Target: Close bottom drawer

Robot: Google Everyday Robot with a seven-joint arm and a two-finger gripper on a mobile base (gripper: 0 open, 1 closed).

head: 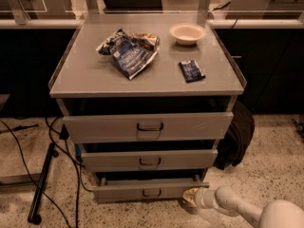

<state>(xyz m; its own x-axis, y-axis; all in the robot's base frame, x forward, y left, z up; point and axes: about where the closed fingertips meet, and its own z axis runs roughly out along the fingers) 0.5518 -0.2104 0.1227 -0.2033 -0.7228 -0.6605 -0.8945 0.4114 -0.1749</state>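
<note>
**Gripper at right corner of open bottom drawer, set up to push**

The bottom drawer (pixel 123 192) is the lowest of three in the grey cabinet. It is pulled partway out, with a dark gap showing above its front panel. Its pull handle (pixel 152 193) is centred and nothing is on it.

The gripper (pixel 190 198) is low near the floor, at the right front corner of that drawer. It is touching the panel end or just beside it; I can't tell which. The arm (pixel 230 204) comes in from the lower right. My read is that it sits at the corner to shove the front inward, not to grab the handle. An off-centre push could skew the drawer on its rails.

I cannot tell whether the gripper is open or shut. Its tip is a pale blob against the panel.

The middle drawer (pixel 109 160) and top drawer (pixel 104 127) are not out as far as the bottom one, but they shade its inside. No drawer contents are visible.

On the cabinet top (pixel 85 77) are a crumpled chip bag (pixel 129 52), a bowl (pixel 187 33) and a small blue packet (pixel 192 71), all well clear of the work.

A black bag (pixel 236 134) leans at the cabinet's right side. Cables (pixel 71 172) and a black pole (pixel 42 179) are on the left.

The arm is cut off at the frame's bottom right, and the robot base is not shown.
</note>
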